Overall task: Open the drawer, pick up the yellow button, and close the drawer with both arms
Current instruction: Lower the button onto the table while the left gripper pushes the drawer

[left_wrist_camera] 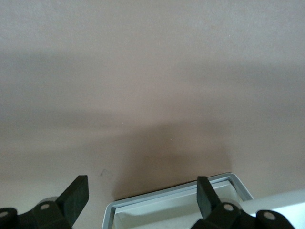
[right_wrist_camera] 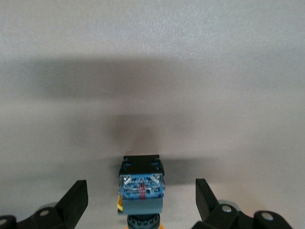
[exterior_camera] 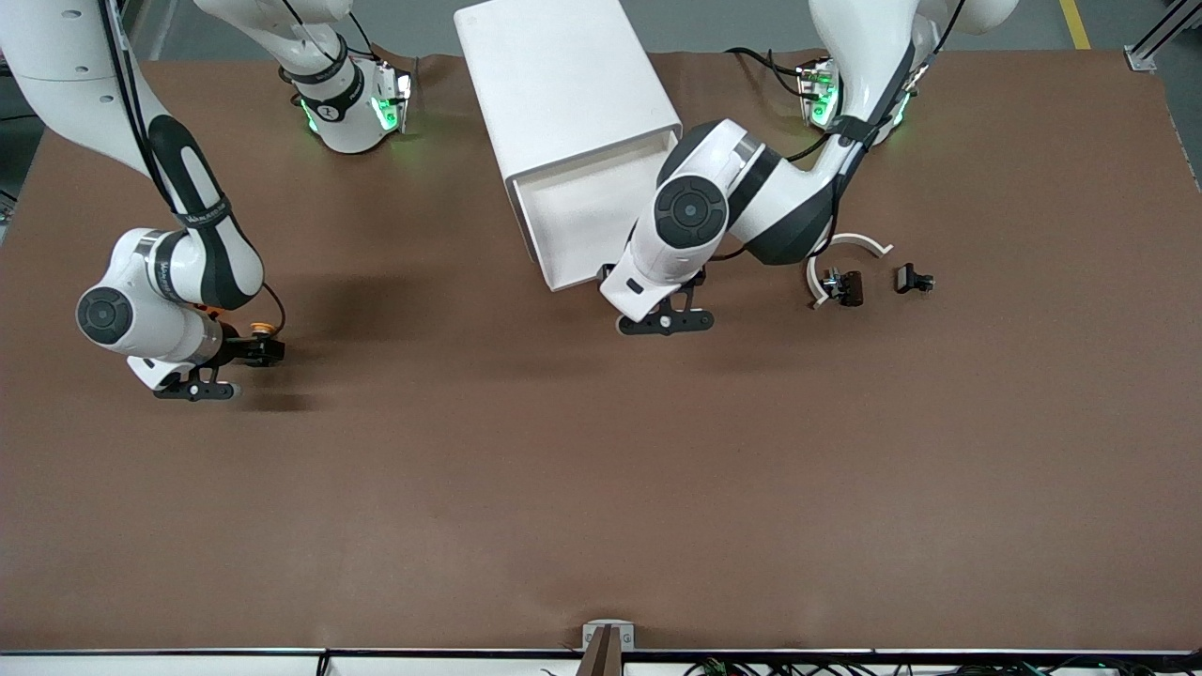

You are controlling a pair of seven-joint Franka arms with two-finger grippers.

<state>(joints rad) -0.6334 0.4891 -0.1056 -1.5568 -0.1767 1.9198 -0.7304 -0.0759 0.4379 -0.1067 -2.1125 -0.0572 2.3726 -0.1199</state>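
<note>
I've got the right gripper (right_wrist_camera: pixel 140 200) spread wide around the button (right_wrist_camera: pixel 141 186), which sits on the table (exterior_camera: pixel 601 488) toward the right arm's end, so I read it as set down, not held. Left gripper (left_wrist_camera: pixel 140 195) is wide and empty over the front edge of the open drawer (exterior_camera: pixel 587 221), apparently staged to push it shut. The drawer's slat front is hidden under the left arm, and the button's cap is cut off in the right wrist view.

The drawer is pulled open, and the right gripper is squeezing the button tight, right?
Not quite. The drawer is pulled open, but the right gripper is open: in the right wrist view the button sits between its spread fingers, touching neither.
</note>
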